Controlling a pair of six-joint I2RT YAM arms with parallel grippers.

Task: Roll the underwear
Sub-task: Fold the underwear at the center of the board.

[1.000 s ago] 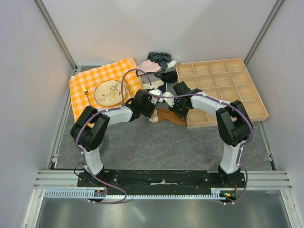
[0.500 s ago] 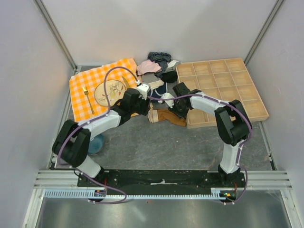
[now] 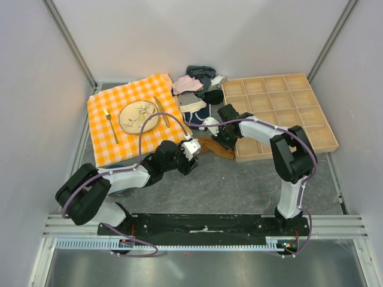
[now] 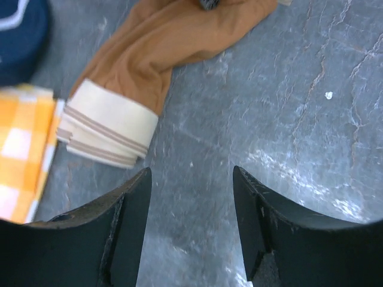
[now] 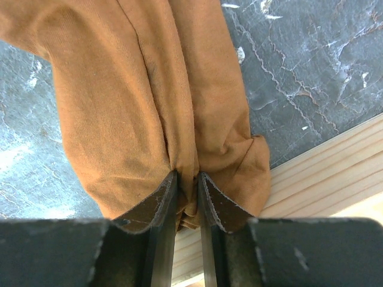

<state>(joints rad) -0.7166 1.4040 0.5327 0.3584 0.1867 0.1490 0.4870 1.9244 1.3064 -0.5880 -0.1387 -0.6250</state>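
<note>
The rust-brown underwear lies on the grey table against the wooden tray's near-left corner. In the left wrist view it lies as a long folded strip with its cream waistband folded at the left end. My right gripper is shut on a bunched fold at the underwear's other end, its jaws pinching the fabric at the tray edge. My left gripper is open and empty, its jaws over bare table a little short of the waistband.
An orange checked cloth with a plate, fork and knife lies at the left, its edge next to the waistband. A wooden compartment tray stands at the right. A pile of garments, including a navy one, lies behind.
My left arm has drawn back toward the near left, away from the waistband end, and is higher over the table. The right gripper has stayed shut on the underwear.
</note>
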